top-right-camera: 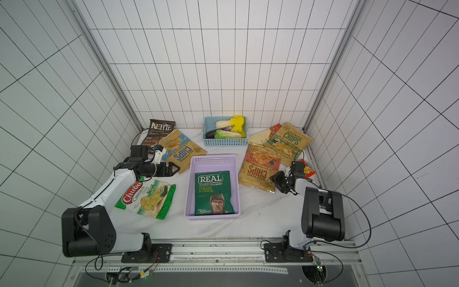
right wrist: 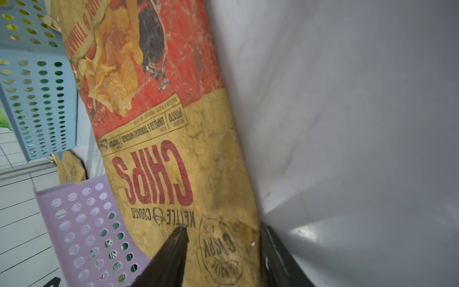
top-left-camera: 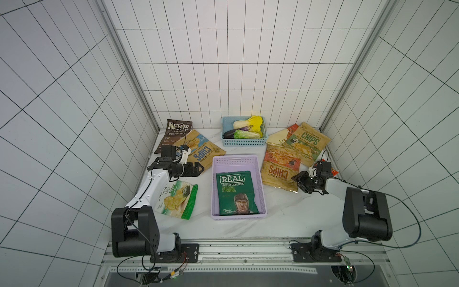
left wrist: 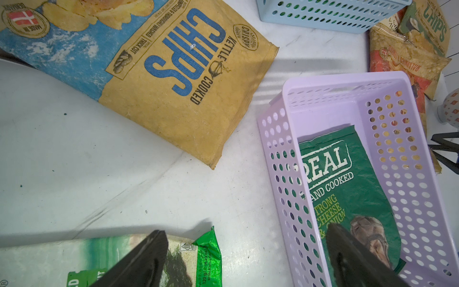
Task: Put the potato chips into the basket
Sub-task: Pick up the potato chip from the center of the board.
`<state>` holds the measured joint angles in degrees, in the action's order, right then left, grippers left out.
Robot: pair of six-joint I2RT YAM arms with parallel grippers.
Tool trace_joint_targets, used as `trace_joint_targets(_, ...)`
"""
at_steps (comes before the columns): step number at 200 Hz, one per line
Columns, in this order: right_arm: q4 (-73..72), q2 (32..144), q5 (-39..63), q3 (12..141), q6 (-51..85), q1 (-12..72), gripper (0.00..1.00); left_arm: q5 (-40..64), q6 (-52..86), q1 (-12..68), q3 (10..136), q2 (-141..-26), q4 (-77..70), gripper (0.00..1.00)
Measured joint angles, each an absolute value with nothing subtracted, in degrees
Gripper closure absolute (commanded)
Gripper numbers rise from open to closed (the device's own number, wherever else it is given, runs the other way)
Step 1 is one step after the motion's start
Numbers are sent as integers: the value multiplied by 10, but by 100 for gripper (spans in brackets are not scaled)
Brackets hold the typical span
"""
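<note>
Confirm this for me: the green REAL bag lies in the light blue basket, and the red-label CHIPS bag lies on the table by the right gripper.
Wrong basket. The green REAL bag lies in the lilac basket, as both top views show; the light blue basket holds toy vegetables. The red-label CHIPS bag does lie on the table by the right gripper.

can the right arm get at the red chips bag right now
Probably yes: the right gripper is already at the near corner of the red CHIPS bag, with its jaws open astride the bag's edge. Nothing lies on that corner.
</note>
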<state>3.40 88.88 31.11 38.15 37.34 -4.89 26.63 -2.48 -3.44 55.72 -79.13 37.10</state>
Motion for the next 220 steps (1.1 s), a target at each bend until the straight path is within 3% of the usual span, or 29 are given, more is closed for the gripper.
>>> trace_joint_targets(85, -114, 909, 383, 335, 413, -53, 55, 266, -25, -34, 557, -789, 371, 2)
trace_joint_targets(142, -125, 904, 387, 328, 412, -53, 50, 266, -25, -34, 557, -789, 371, 3)
trace_joint_targets(165, -119, 912, 384, 335, 415, -53, 57, 266, -25, -34, 557, -789, 371, 3)
trace_joint_targets(187, -104, 921, 378, 345, 413, -53, 76, 266, -25, -34, 557, -787, 371, 2)
trace_joint_targets(220, -81, 921, 374, 354, 407, -52, 92, 266, -26, -34, 557, -787, 371, 2)
